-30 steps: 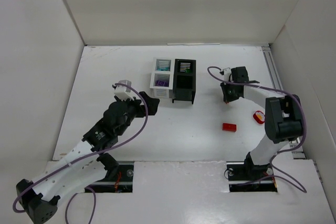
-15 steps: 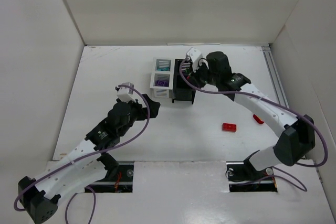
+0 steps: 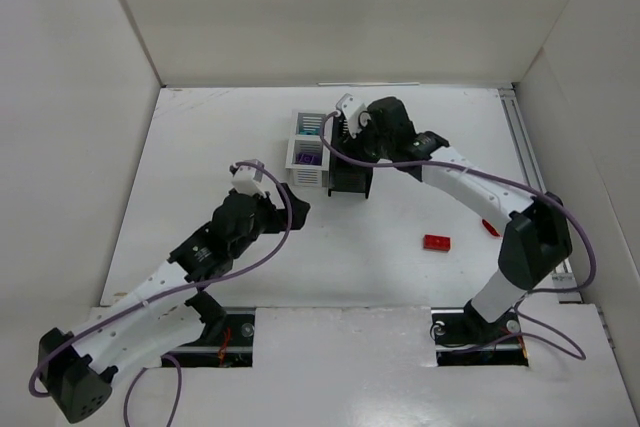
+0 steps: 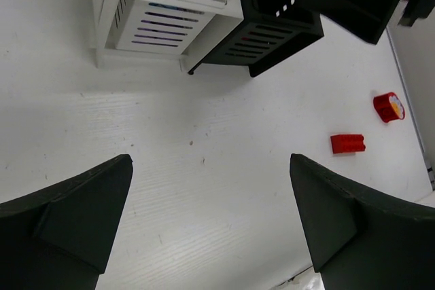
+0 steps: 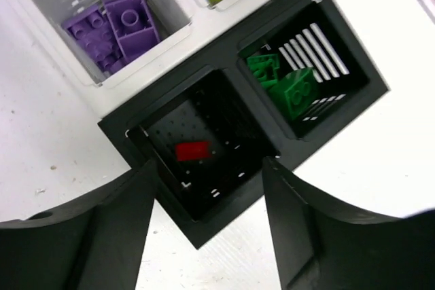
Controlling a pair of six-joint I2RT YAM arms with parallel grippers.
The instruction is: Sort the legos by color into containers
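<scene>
Jaws apart, the right gripper (image 5: 207,168) hangs over the black slatted plastic box (image 5: 204,66), centre frame. A small red studded brick (image 5: 192,151) lies in its lower-left compartment. If it drops lower, its fingers could catch the rim and shove the box. The left gripper (image 4: 211,168) gapes empty.

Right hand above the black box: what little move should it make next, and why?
Probably lift clear and swing toward the loose red brick on the table. The right hand is open and empty over the black box, a red brick lies in the compartment below it, and a round red piece also waits outside.
</scene>
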